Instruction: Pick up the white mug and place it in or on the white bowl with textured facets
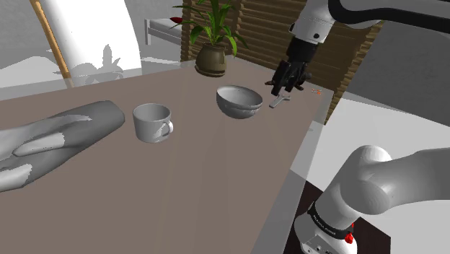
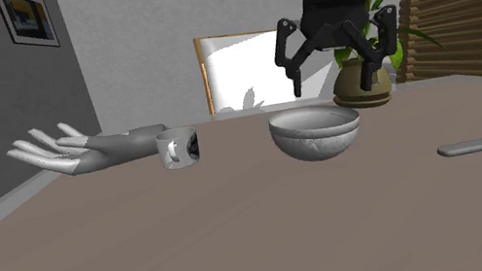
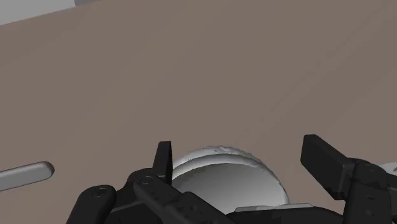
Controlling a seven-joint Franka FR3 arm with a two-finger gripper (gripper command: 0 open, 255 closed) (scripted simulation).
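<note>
- Two hazards: the gripper (image 2: 332,75), jaws spread and empty, hangs over the bowl (image 1: 239,100) while the mug (image 1: 152,122) stands well apart on the table (image 1: 216,180); dropping here would hit the bowl.
- An off-centre grasp could tip the mug.
- Writing: perhaps lettering on the arm's base band (image 1: 326,222), unreadable.

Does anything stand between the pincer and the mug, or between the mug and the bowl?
The bowl sits under the raised, open pincer, roughly on its way to the mug; the pincer could likely pass above it. Only bare table lies between mug and bowl.
</note>
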